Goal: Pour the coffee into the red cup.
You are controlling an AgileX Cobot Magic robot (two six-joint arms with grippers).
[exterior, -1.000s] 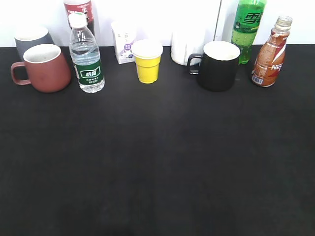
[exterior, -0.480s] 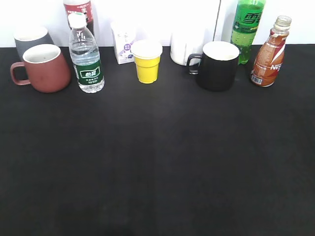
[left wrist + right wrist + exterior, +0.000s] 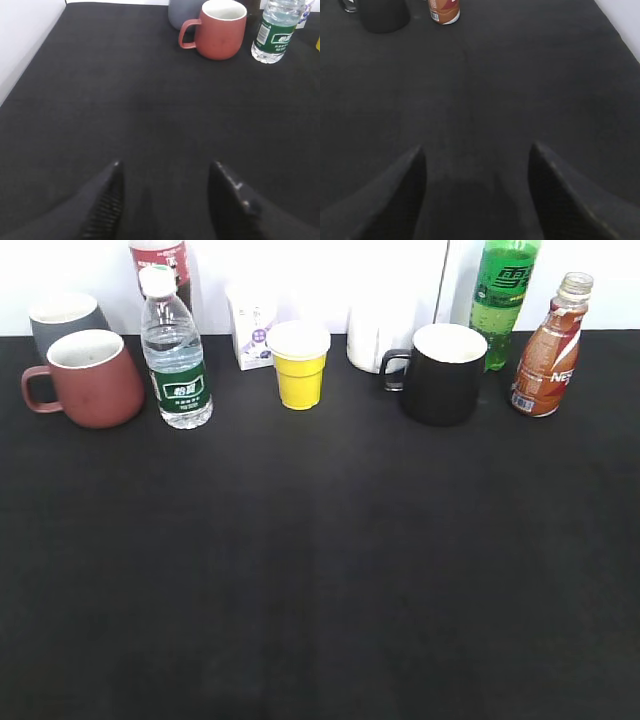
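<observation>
1. Nothing of the pour is done, judging from the layout: the coffee (image 3: 545, 355) stands upright at the far right of the black worktop (image 3: 320, 570), just right of the black mug (image 3: 440, 373), which serves as the landmark here.
2. The bottle shows no cap on its neck in the exterior view, so it looks ready to tip; its liquid level appears high.
3. The red cup (image 3: 88, 378) sits well to the left of the black mug, at the far left of the row, upright, handle pointing left, with nothing dark visible in its off-white inside.
4. Between the red cup and the black mug stand a water bottle (image 3: 176, 355) and a yellow cup (image 3: 299, 365).
5. The left claw (image 3: 165, 200) is spread wide and holds nothing; it is well short of the red cup (image 3: 220, 30).
6. The right claw (image 3: 477, 195) is likewise wide apart and empty, with the coffee (image 3: 444, 11) and the black mug (image 3: 384, 14) far ahead of it.
7. Left to do, as I judge it: grasp the coffee, carry it leftward past the black mug to the red cup, and tilt it over the rim.
</observation>
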